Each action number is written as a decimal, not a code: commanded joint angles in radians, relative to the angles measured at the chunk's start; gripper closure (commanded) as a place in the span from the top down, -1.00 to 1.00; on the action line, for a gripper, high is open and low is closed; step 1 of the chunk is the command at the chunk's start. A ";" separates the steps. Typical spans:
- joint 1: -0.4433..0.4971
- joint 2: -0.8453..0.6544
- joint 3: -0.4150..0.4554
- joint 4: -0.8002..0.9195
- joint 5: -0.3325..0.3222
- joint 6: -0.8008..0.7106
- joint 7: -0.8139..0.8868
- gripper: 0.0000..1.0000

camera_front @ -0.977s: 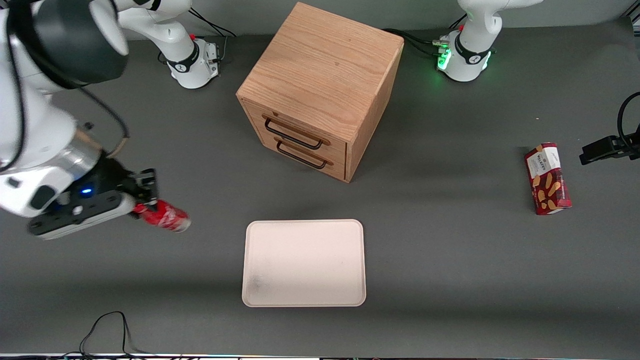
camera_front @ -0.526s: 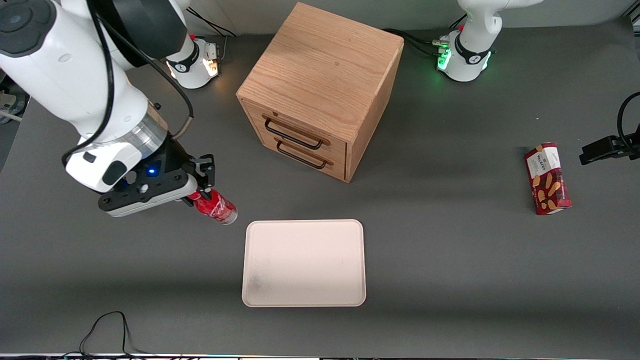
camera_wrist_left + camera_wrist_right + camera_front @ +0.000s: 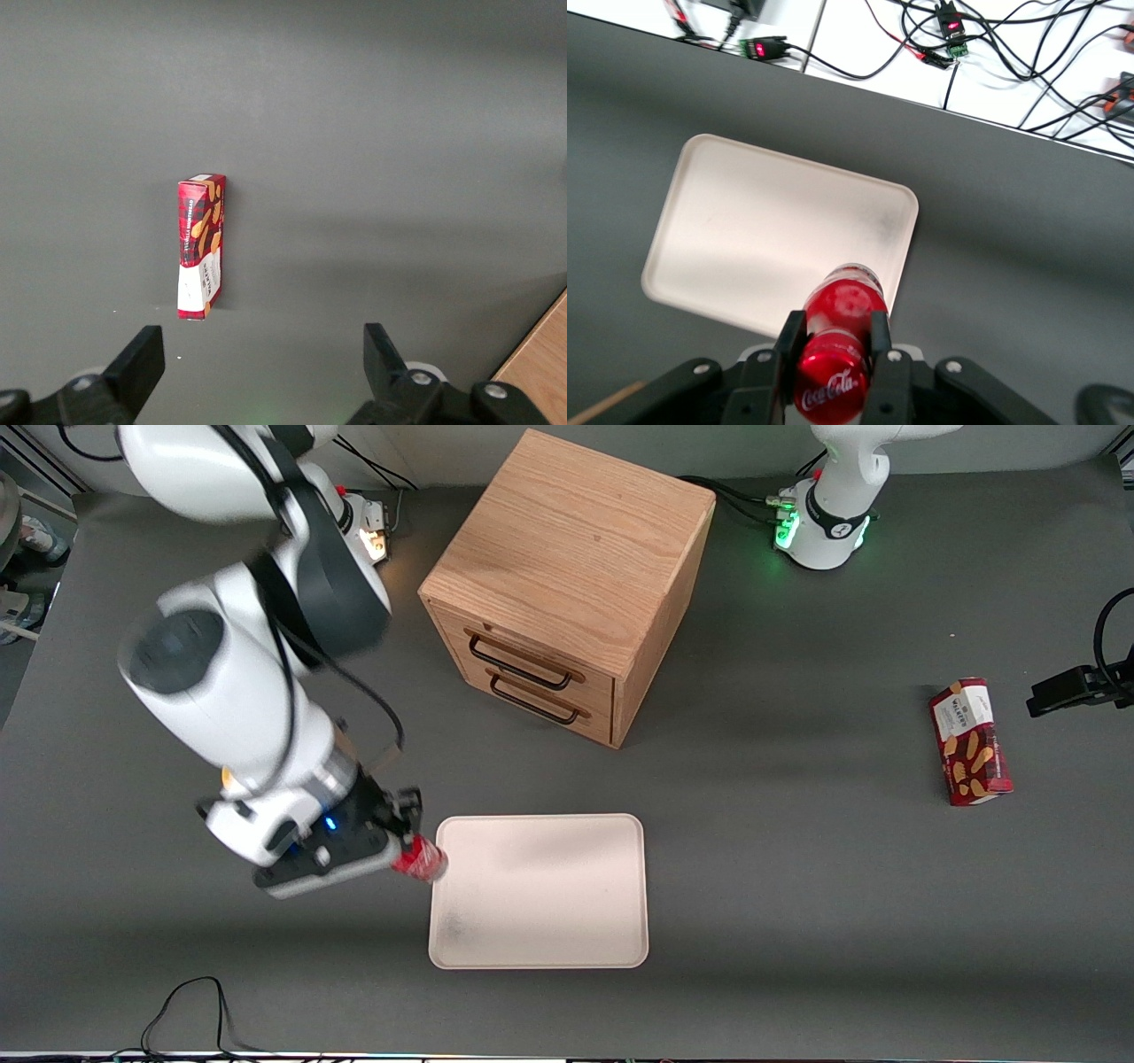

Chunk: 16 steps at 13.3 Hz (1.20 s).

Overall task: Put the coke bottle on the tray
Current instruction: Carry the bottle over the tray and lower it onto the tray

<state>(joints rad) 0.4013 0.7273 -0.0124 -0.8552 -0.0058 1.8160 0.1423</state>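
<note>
Gripper (image 3: 409,859) carried coke bottle (image 3: 423,862) to tray (image 3: 567,921) edge.

We see a glossy plastic coke bottle (image 3: 837,345), a smooth matt tray (image 3: 540,895), a grained wooden cabinet (image 3: 567,558), and a matt grey table (image 3: 797,886).

At lower left of the frame, the right arm's claw (image 3: 409,856) grips the coke bottle (image 3: 422,862) over the edge of the cream tray (image 3: 549,903). A wooden drawer cabinet (image 3: 567,584) stands at upper centre; a red snack box (image 3: 969,741) lies at right on the dark surface (image 3: 797,886).
</note>
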 commanded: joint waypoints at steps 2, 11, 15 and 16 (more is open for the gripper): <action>-0.006 0.108 -0.012 0.024 -0.016 0.127 0.014 -1.00; -0.009 0.248 -0.030 0.019 -0.016 0.278 0.011 -1.00; -0.009 0.267 -0.032 0.019 -0.016 0.290 0.011 -1.00; -0.009 0.267 -0.032 0.018 -0.014 0.289 0.011 -1.00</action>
<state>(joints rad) 0.3947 0.9907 -0.0449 -0.8562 -0.0066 2.0958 0.1423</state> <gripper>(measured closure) 0.665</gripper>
